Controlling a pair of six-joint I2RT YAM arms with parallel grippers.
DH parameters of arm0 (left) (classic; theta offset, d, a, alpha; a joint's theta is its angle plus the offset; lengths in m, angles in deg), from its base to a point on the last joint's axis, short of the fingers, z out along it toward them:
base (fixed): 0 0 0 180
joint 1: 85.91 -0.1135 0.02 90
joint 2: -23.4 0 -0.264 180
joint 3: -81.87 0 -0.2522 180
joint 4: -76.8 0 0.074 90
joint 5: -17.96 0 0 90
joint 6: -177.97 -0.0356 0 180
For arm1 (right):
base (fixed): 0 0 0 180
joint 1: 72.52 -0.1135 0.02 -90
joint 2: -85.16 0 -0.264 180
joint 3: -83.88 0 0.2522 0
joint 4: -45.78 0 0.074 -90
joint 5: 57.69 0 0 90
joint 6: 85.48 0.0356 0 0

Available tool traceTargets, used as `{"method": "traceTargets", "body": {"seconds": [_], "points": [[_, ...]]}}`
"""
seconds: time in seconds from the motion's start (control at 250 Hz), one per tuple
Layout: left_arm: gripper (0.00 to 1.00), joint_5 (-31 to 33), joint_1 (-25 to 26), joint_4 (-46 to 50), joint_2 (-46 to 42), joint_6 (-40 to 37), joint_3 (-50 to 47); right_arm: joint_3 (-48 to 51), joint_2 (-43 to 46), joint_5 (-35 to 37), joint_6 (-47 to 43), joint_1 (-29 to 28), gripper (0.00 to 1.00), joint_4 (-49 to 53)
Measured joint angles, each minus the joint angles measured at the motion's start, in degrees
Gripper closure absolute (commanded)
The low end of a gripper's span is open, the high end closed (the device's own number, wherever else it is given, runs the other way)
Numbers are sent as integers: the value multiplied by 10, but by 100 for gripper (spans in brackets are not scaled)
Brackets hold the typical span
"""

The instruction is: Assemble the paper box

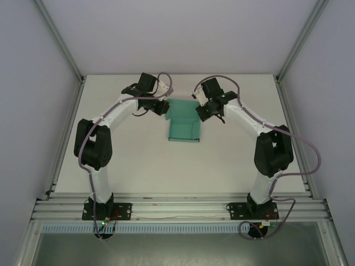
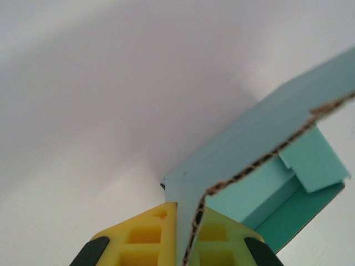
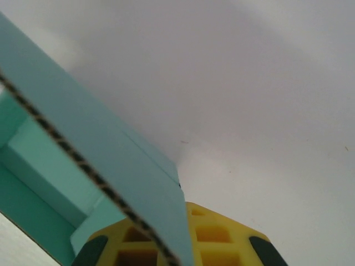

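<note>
You have a white table (image 1: 138,166) with a ribbed aluminium rail (image 1: 177,206) across its 6 o'clock edge, and a thin wire (image 1: 177,217) lying along that rail. One metal frame post (image 1: 58,39) runs toward 11 o'clock and another post (image 1: 302,36) toward 1 o'clock, between pale grey walls (image 1: 22,111).

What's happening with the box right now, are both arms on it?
Yes. Both arms are holding the teal paper box, which sits partly folded near the middle of the table. The left gripper is shut on a raised card panel at the box's left side, the right gripper on one at its right side. The box is open, not yet closed up.
</note>
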Motion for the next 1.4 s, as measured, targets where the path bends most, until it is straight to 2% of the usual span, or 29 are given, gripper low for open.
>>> {"method": "traceTargets", "body": {"seconds": [0.16,0.296,0.58,0.648,0.759,0.815,0.871,0.919,0.995,1.067,1.263,1.399], "points": [[100,39,12,-40,0,105,15,0,2,19,120,0,100,-44],[100,68,26,-47,2,155,28,0,2,38,207,0,100,-66],[100,100,36,-30,26,169,51,-17,-23,86,227,-3,94,-53],[86,102,38,-20,27,166,51,-21,-26,87,214,-4,90,-39],[70,116,38,-3,27,159,51,-30,-28,100,182,-3,84,-24],[50,125,36,5,27,151,51,-42,-33,110,172,0,77,-8],[40,130,32,12,27,155,51,-61,-42,117,159,5,72,8],[27,131,30,15,27,150,51,-73,-47,121,155,9,62,14],[19,131,25,15,27,154,51,-76,-47,121,145,14,52,19],[1,128,24,15,27,155,51,-74,-45,120,144,15,39,20],[0,127,23,-12,0,166,4,1,14,154,203,14,27,12],[0,125,3,-63,-57,209,-87,84,94,162,298,14,26,-1]]}}
